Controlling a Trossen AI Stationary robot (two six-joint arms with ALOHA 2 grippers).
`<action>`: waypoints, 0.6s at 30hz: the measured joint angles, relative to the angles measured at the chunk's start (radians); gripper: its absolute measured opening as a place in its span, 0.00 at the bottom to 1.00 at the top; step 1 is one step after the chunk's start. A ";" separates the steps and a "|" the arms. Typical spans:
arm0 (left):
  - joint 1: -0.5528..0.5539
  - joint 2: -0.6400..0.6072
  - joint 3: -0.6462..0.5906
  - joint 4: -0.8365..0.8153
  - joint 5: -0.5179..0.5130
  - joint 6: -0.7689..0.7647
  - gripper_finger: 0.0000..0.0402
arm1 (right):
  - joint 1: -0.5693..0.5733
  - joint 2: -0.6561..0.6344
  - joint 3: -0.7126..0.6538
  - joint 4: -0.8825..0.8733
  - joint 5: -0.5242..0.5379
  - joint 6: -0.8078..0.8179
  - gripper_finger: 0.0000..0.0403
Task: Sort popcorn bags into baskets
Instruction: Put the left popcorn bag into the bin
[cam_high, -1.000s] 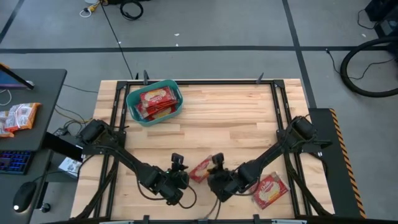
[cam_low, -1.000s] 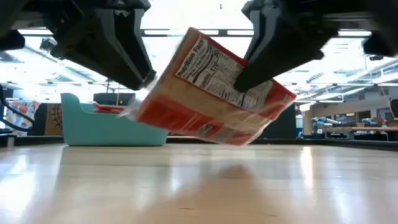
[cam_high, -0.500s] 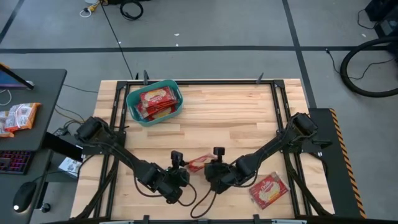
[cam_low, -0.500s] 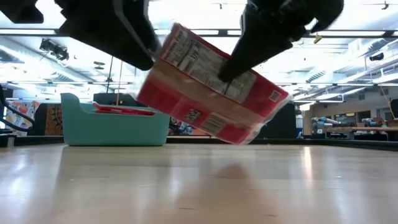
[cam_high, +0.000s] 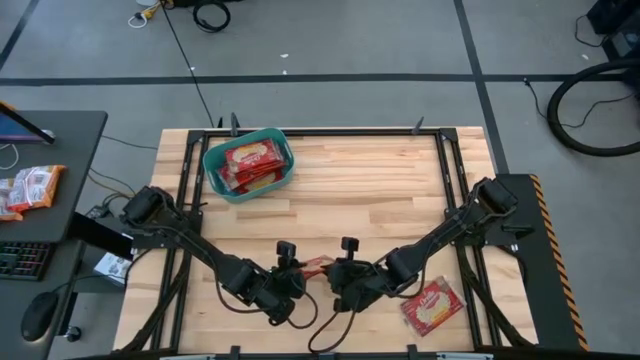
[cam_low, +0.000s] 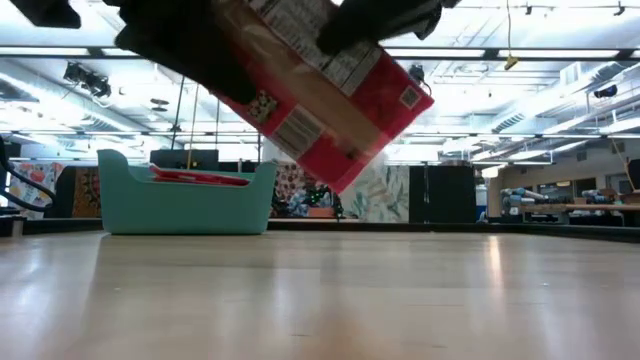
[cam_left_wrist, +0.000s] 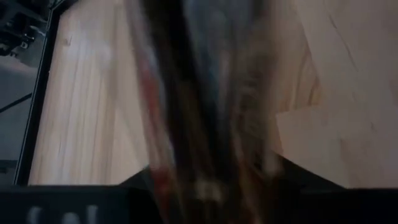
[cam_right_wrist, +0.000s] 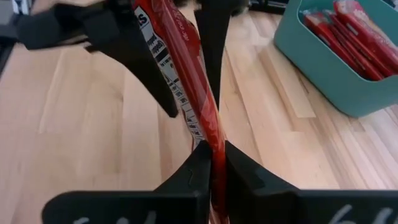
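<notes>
A red popcorn bag (cam_high: 315, 265) hangs in the air between both grippers near the table's near edge. In the low view, the bag (cam_low: 330, 100) is tilted and shows its printed back. My right gripper (cam_right_wrist: 214, 152) is shut on it. My left gripper (cam_right_wrist: 189, 99) is open, with one finger on each side of the bag's far end; I cannot tell whether they touch it. The teal tub (cam_high: 210, 165) sits at the far left with several red bags (cam_high: 250, 160) inside. Another bag (cam_high: 432, 305) lies flat on the table near the right edge. My right gripper pinches the bag's near edge (cam_right_wrist: 211, 140) between its two fingers, coming from the table's right and slanting down. The bag is turned on edge, lifted clear of the table and tilted, with its lower corner (cam_low: 335, 185) hanging free.
Bare wood lies between the grippers and the tub (cam_low: 180, 205). Black frame rails run along the table's left and right sides. A side desk to the left of the table holds more packets (cam_high: 30, 188).
Both grippers have risen, the right one also shifting slightly toward the table's left, and the bag has come up with them. The bag has gone from low over the table to well clear of it. It has also turned more on edge, so it looks narrower from above.
</notes>
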 joint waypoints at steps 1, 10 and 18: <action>0.000 -0.001 0.000 0.000 -0.002 0.000 0.34 | 0.000 -0.001 0.000 0.012 0.000 0.000 0.08; 0.000 -0.042 0.002 -0.030 0.009 -0.006 0.08 | 0.000 -0.004 0.001 0.052 -0.042 -0.018 0.10; -0.001 -0.104 0.003 -0.170 -0.072 -0.009 0.09 | -0.001 -0.057 0.000 -0.011 -0.010 -0.049 0.21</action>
